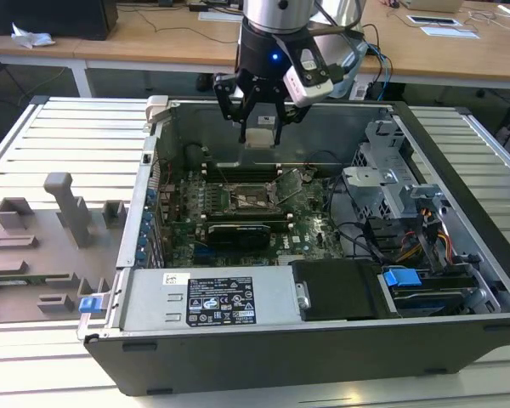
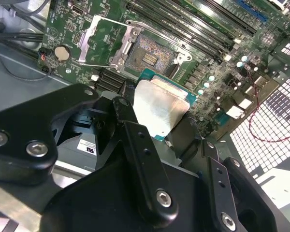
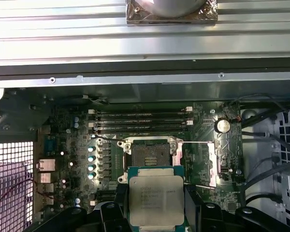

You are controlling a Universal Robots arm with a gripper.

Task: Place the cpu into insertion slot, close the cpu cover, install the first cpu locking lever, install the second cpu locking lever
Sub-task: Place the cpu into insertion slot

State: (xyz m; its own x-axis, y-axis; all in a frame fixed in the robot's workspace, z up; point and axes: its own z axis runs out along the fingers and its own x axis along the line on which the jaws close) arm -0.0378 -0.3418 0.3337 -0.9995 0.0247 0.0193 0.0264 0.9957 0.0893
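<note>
The black gripper (image 1: pixel 260 129) clamps the small square silver-grey cpu (image 3: pixel 156 200) above the empty dark-centred square insertion slot (image 3: pixel 147 154). Beside that slot, the thin silver cpu cover (image 3: pixel 213 164) lies open.

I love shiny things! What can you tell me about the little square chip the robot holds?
The cpu is a small flat square with a dull silver metal top, faint print and a thin green edge. The pincer grips it by two opposite sides, holding it silver side up in the air over the green board. It hangs short of the empty insertion slot, touching only the pincer.
</note>
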